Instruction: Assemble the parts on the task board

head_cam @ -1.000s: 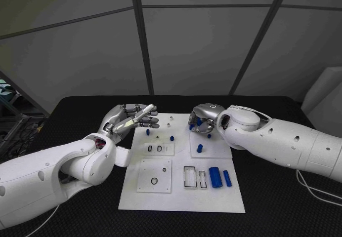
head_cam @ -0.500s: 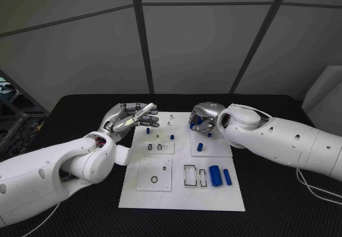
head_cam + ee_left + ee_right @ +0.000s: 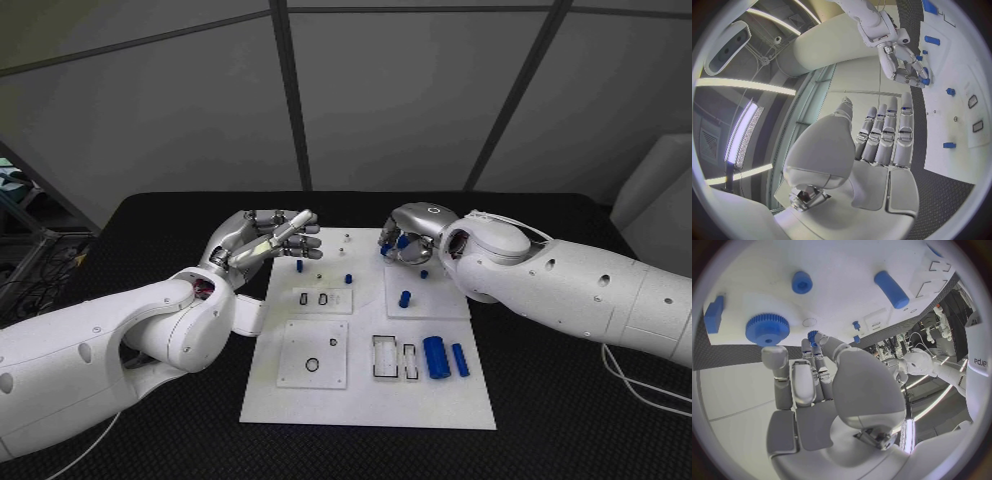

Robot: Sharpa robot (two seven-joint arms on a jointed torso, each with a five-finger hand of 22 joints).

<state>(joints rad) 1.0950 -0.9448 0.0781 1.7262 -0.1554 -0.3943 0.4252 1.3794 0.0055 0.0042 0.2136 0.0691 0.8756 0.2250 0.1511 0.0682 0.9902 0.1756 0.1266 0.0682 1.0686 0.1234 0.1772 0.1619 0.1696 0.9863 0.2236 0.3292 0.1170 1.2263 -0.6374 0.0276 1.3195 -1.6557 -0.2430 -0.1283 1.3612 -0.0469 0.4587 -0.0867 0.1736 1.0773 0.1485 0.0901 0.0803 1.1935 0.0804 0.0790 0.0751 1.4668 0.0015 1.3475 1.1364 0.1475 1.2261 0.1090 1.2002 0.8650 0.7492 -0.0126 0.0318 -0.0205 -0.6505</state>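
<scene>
I'm pinching a small blue toothed gear (image 3: 812,335) in my right hand (image 3: 411,237), holding it over the far right part of the flat white task board (image 3: 368,400), beside a larger blue gear (image 3: 767,329). My left hand (image 3: 260,240) is hovering at the board's far left corner, fingers straight and together, holding nothing, over the black counter (image 3: 562,400).

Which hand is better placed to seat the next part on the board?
Right. The right hand is over the task board pinching a small blue gear at its fingertips; the left hand hovers open off the board's edge, holding nothing.
</scene>
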